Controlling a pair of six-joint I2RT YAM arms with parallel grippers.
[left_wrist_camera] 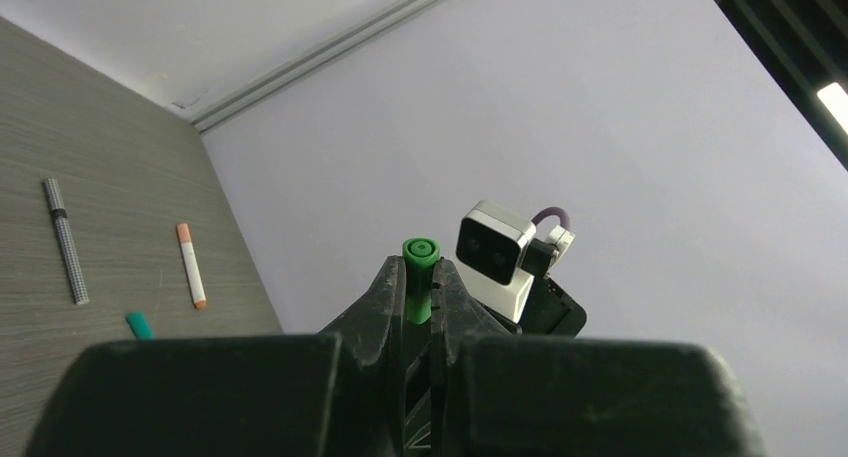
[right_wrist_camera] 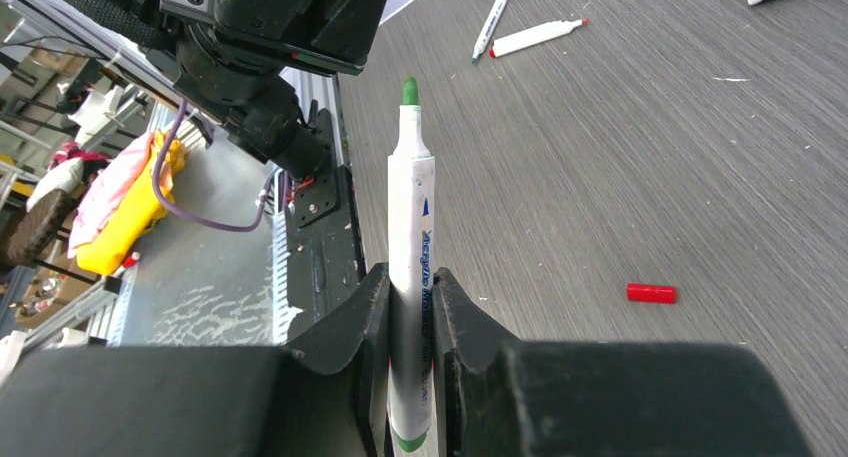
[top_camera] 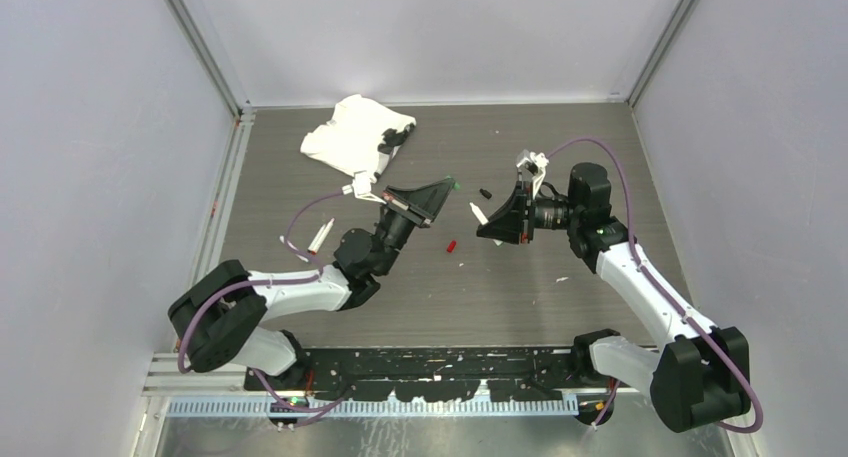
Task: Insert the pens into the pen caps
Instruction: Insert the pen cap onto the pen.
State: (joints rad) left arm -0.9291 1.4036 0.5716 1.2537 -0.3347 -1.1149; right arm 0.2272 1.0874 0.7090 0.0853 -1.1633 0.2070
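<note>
Status: left fingers [left_wrist_camera: 372, 317] pinched on green cap [left_wrist_camera: 421, 267] | right fingers [right_wrist_camera: 350, 332] pinched on green-tipped pen [right_wrist_camera: 411, 227] | red cap [right_wrist_camera: 651, 293] lying loose on table [right_wrist_camera: 650, 157]

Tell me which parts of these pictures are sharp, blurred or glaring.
Top external: even light, soft shadows, the red cap tiny but distinct. Left wrist: the green cap sharp, the left fingers gripping it blurring toward the lens, a bright strip glaring upper right. Right wrist: the green-tipped pen sharp, its print readable, the right fingers soft.
</note>
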